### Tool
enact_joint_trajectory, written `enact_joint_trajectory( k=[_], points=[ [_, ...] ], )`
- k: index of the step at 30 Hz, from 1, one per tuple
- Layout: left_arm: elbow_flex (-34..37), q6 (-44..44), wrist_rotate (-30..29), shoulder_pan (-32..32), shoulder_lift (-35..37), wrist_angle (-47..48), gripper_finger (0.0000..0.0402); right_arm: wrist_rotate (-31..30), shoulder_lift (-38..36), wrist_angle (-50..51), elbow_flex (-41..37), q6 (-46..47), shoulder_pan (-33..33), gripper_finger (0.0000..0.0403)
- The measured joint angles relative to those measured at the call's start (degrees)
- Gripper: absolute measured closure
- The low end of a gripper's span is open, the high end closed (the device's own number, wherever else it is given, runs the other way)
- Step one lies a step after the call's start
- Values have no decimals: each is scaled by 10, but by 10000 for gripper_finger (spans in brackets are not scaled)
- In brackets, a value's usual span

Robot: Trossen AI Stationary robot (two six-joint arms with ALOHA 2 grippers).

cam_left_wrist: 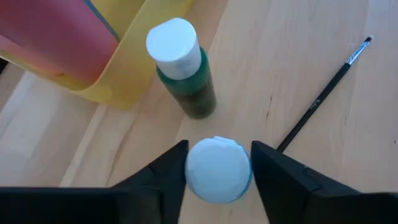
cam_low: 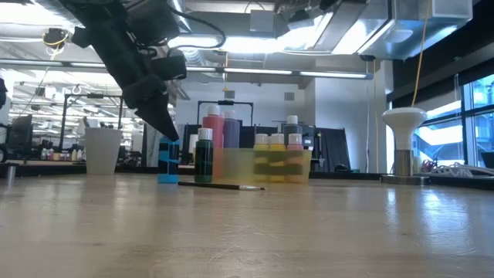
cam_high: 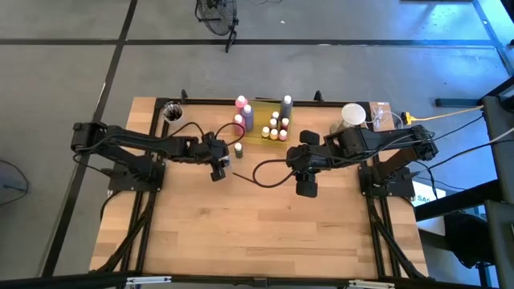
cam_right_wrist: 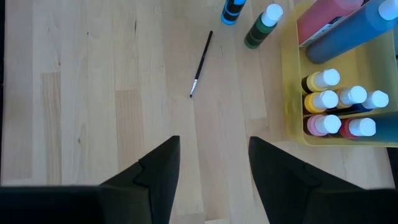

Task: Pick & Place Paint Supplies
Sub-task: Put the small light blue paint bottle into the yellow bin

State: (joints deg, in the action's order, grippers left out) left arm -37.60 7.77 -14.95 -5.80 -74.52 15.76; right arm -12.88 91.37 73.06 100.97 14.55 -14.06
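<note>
- Tray: holds tall pink and purple bottles plus small white-capped paints, near the table's far edge.
- Left gripper: fingers flank the blue bottle by the tray, closing; I'd centre on the cap and lift straight, clear of the green bottle.
- Right gripper: released, empty, mid-table.
- Brush: loose on the table.

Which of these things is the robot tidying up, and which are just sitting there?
For the job:
- small blue paint bottle with a white cap, between the left gripper fingers
- small green paint bottle with a white cap
- thin dark paintbrush

Just sitting there:
- small white-capped paint bottles in the translucent yellow tray
- pale round cup
- right gripper, waiting with nothing in it
</note>
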Motion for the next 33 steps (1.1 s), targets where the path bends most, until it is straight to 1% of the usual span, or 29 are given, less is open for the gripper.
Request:
enact_joint_trajectory(
  k=[4,5,11,13,16,20,24,25,27,30,33],
  points=[
    [-2,0,1,0,1,1,283,0,0,0,0,0,0,211],
    [-2,-2,1,0,1,1,289,0,0,0,0,0,0,211],
    [-2,-14,-14,7,5,9,289,0,0,0,0,0,0,211],
    [-10,-7,-21,12,10,29,289,0,0,0,0,0,0,211],
    [-53,0,-27,26,26,61,289,0,0,1,0,0,0,210],
    [-137,8,-48,48,43,130,289,0,0,2,0,0,0,210],
    [-235,-1,-99,58,48,174,289,0,0,2,0,0,0,210],
    [-253,-10,-110,55,46,178,289,0,0,2,0,0,-2,210],
    [-278,-21,-121,41,39,149,289,-2,0,0,0,0,-3,210],
    [-287,-37,-100,3,25,93,289,-5,0,-2,0,0,-7,210],
    [-277,-25,-50,-41,-6,68,289,-7,0,-6,0,0,-14,210]
  ],
)
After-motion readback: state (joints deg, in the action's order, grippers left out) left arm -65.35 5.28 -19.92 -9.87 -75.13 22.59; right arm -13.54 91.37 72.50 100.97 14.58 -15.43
